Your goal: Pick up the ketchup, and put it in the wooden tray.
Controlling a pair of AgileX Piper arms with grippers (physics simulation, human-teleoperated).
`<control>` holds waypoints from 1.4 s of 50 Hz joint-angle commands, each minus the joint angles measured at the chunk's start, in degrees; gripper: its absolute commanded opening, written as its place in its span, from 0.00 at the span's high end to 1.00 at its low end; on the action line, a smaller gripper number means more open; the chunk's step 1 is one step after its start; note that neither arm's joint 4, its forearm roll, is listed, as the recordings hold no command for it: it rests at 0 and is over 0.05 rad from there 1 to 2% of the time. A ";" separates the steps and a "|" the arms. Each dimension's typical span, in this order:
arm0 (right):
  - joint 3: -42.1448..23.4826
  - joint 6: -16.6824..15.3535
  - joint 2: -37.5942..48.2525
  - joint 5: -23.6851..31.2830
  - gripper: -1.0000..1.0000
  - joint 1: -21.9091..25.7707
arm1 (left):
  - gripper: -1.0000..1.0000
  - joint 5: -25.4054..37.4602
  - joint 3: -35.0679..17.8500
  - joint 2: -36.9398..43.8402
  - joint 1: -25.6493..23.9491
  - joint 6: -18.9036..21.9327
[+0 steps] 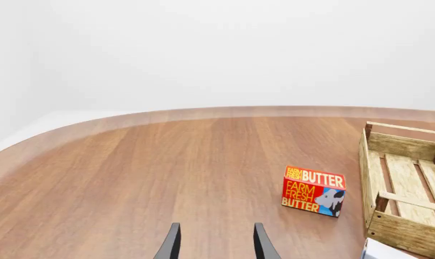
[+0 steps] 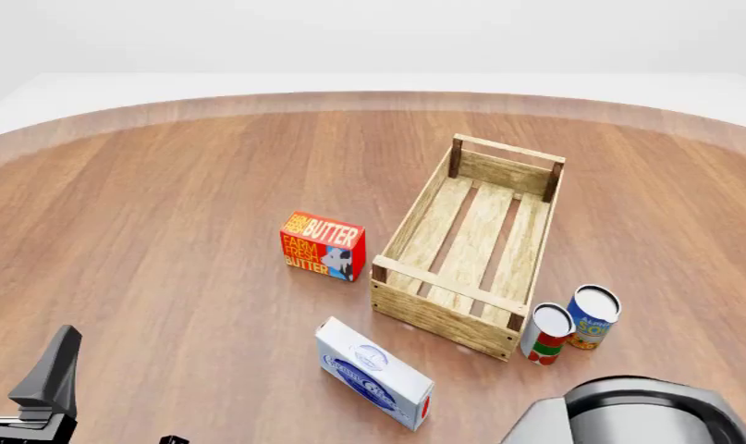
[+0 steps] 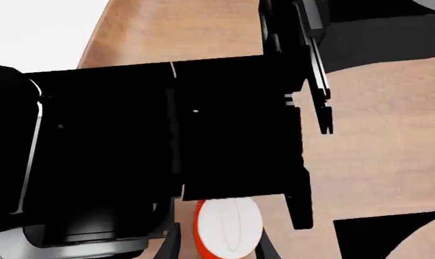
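Note:
The ketchup (image 3: 228, 227) shows only in the right wrist view, as an orange-red body with a pale label. It lies between the two fingers of my right gripper (image 3: 219, 245), which stand apart on either side of it with a small gap. In the front view the ketchup is hidden, and only the right arm's grey body (image 2: 631, 412) shows at the bottom right. The wooden tray (image 2: 424, 211) stands right of centre, holding nothing, and also shows in the left wrist view (image 1: 408, 229). My left gripper (image 1: 217, 245) is open and empty, low at the front left (image 2: 18, 361).
A red butter box (image 2: 324, 245) stands just left of the tray. A white-and-blue box (image 2: 373, 373) lies in front of it. Two cans, one red-and-white (image 2: 546, 333) and one blue (image 2: 593, 316), stand by the tray's near right corner. The right arm's black body (image 3: 167, 140) fills the right wrist view.

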 commanded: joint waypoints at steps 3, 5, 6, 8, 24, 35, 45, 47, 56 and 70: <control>-1.08 -0.19 1.16 0.36 1.00 0.44 | 0.00 0.00 0.00 0.00 0.00 0.00; -0.46 -0.33 0.50 -0.09 1.00 0.24 | 0.00 0.00 0.00 0.00 0.00 0.00; -0.19 -0.42 0.20 -0.23 1.00 0.03 | 0.00 0.00 0.00 0.00 0.00 0.00; 0.25 -0.68 -0.30 -0.38 1.00 -0.16 | 0.00 0.00 0.00 0.00 0.00 0.00; 5.29 -0.67 -6.95 0.96 1.00 -1.13 | 0.00 0.00 0.00 0.00 0.00 0.00; 7.38 0.94 -7.61 1.43 1.00 -1.45 | 0.00 0.00 0.00 0.00 0.00 0.00; 10.73 0.84 -10.06 0.73 1.00 -4.84 | 0.00 0.00 0.00 0.00 0.00 0.00; 11.46 0.52 -10.70 0.58 1.00 -5.77 | 0.00 0.00 0.00 0.00 0.00 0.00; 13.41 0.15 -13.95 1.31 1.00 -8.37 | 0.00 0.00 0.00 0.00 0.00 0.00; 11.44 -0.45 -20.66 8.56 1.00 -13.06 | 0.00 0.00 0.00 0.00 0.00 0.00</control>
